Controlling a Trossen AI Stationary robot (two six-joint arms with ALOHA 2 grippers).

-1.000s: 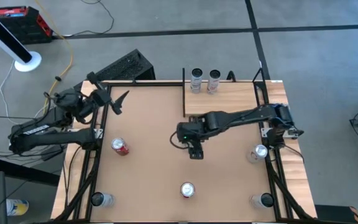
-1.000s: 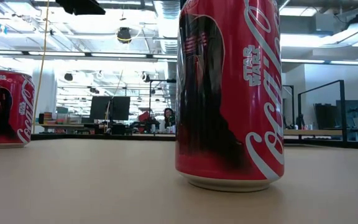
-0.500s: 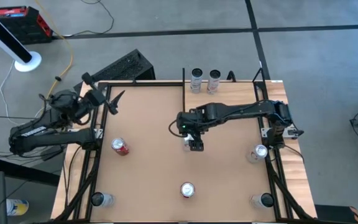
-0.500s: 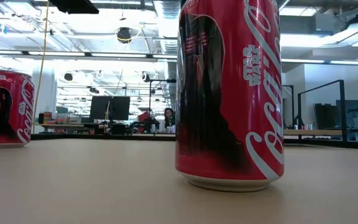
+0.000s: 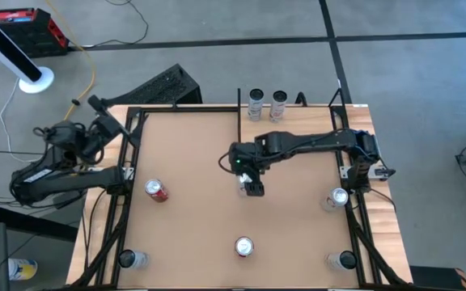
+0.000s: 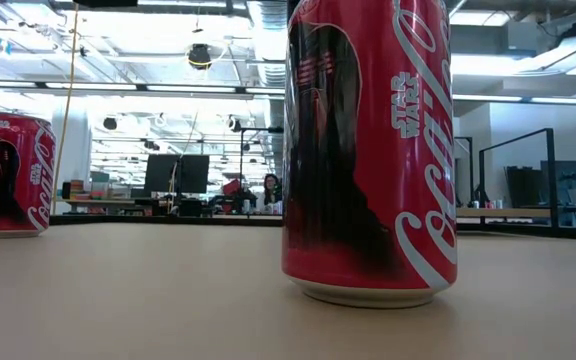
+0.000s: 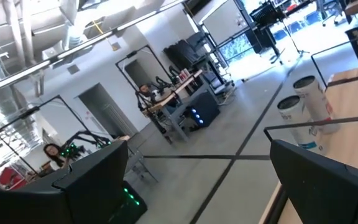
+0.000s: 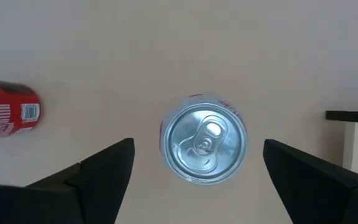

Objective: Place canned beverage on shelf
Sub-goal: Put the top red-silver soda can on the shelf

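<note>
My right gripper (image 8: 197, 180), jaws wide, frames can (image 8: 203, 139) centre-frame, top-down; in the low view a nearer can hides it.

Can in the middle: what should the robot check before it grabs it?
1. Can standing upright: ok.
2. Right jaws open wide: ok.
3. Can lined up between the jaws in the right wrist view: ok.
4. Jaws down around the can: not ok, they are still above it.
5. Shelf has bare room: ok, two cans stand at its back edge.
6. Left arm out of the way: ok, off the table's left edge.
</note>
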